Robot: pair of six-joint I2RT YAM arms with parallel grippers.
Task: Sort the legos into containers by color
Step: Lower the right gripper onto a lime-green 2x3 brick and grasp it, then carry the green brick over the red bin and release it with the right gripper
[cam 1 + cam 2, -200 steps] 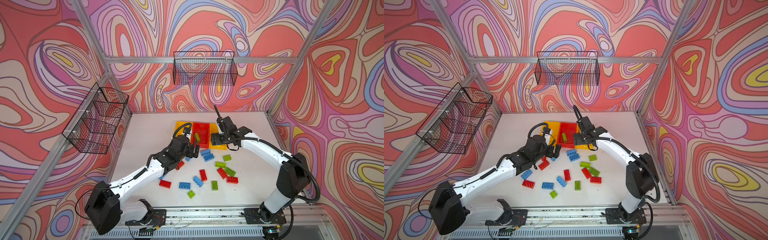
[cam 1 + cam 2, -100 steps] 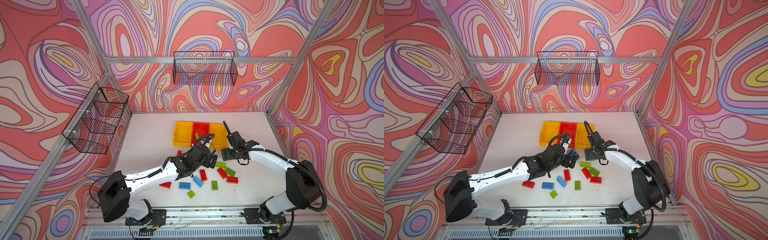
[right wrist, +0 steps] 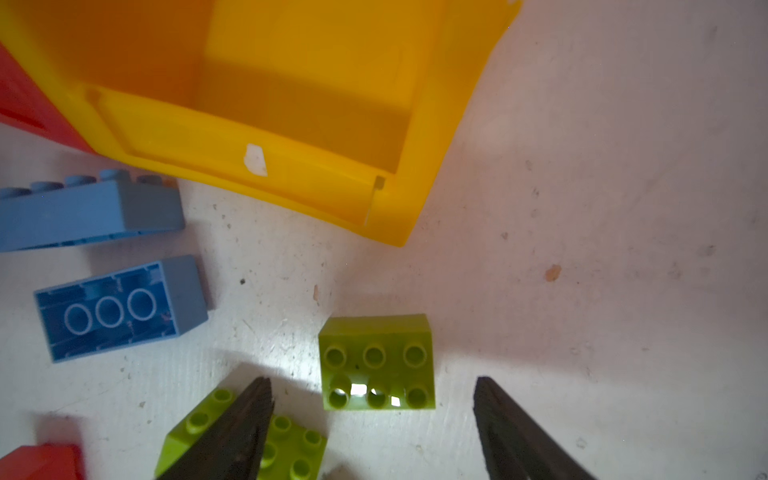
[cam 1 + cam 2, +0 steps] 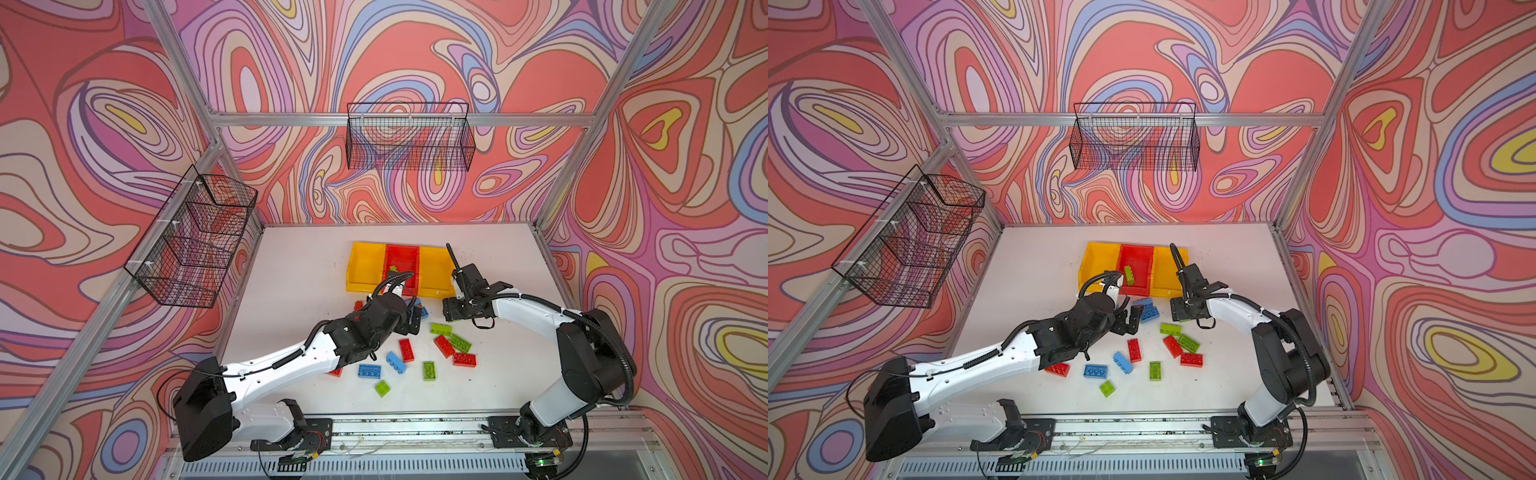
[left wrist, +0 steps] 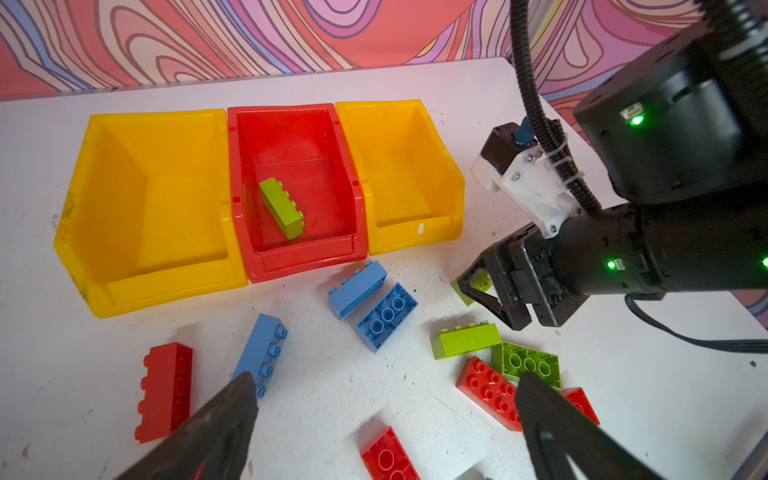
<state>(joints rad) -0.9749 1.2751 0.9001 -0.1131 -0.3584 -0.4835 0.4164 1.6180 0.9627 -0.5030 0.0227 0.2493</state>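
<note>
Right end effector (image 3: 372, 386), spread and not yet touching, brackets a lime-green lego (image 3: 376, 361) on the desk (image 3: 582, 208) beside a yellow bin (image 3: 266, 166); light, rigid, slick plastic, probably best pinched across flat sides; left end effector (image 5: 384, 378) hangs open.

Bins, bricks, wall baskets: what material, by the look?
Yellow bin: moulded plastic, likely; semi-gloss, slightly translucent walls, a white scuff on the front lip.
Lime green brick: hard plastic, smooth, with glossy highlights on moulded studs.
Wire basket: thin black metal mesh, probably coated; finish too small to tell.
</note>
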